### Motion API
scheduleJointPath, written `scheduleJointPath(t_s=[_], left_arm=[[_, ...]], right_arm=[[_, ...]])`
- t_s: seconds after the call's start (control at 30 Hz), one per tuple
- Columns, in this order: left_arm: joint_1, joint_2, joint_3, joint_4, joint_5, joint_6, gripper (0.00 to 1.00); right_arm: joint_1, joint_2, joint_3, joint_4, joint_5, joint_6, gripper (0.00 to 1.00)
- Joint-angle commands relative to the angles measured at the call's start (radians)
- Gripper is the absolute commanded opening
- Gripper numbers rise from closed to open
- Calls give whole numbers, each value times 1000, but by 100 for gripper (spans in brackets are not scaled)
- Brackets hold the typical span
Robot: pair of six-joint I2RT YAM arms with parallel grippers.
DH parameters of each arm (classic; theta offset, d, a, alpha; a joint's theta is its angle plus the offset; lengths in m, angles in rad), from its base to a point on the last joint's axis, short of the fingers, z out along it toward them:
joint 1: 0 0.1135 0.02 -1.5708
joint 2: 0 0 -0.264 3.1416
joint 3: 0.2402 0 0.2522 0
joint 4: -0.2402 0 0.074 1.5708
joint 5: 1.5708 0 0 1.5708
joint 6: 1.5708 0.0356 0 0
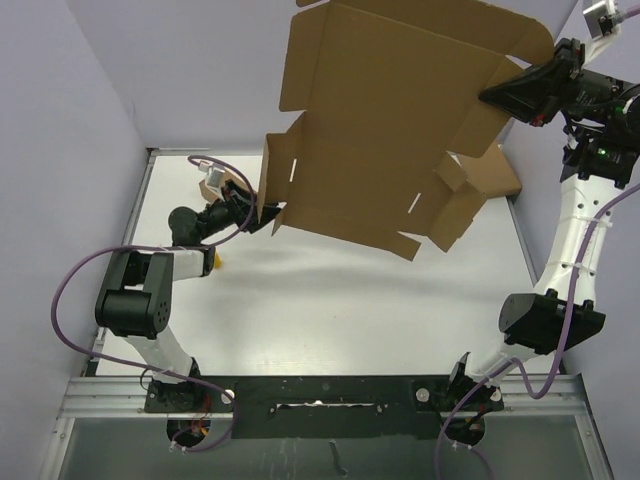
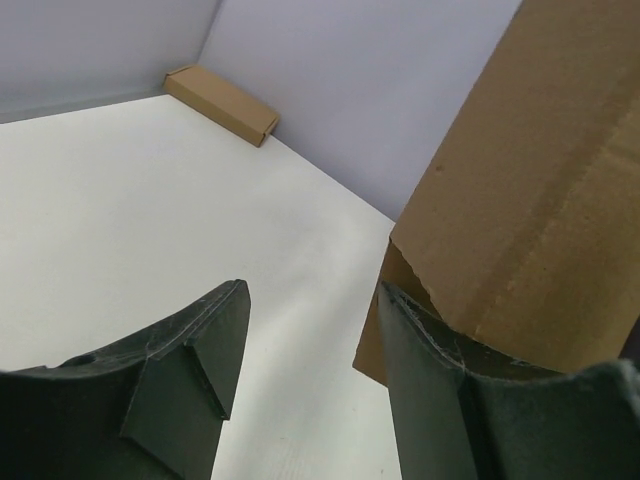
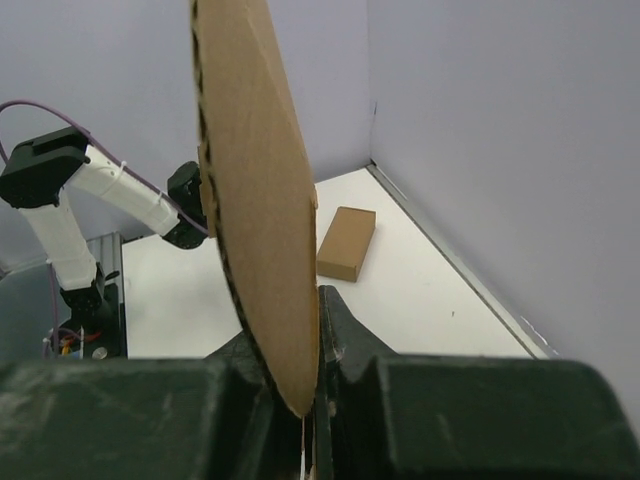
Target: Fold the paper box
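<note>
Aloft, the flat brown corrugated paper box (image 1: 390,130), flaps die-cut, hangs above the white counter (image 1: 350,310); right pincer (image 3: 300,345) clenches its edge; left pincer (image 2: 310,295) released, jaws apart beside a flap.

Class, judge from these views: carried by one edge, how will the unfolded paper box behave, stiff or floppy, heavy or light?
Probably fairly stiff: the paper box hangs nearly flat in the air, pinched at one edge by the right gripper. Likely light, since that one pinch seems to carry it. Its creased flaps may swing.
</note>
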Motion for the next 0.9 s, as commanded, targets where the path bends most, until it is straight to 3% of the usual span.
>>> scheduleJointPath(t_s=[0.0,0.23,0.43,0.87], left_arm=[[-20,7,50,84,60,23,53],[12,-34,51,84,116,-6,61],[26,-31,97,85,145,-71,62],[-60,25,136,85,121,-12,70]], right_arm=[[-23,-28,50,40,62,40,0],[-56,-12,75,62,72,67,0],[-59,-12,74,70,71,74,0],[-58,-17,69,89,87,101,0]])
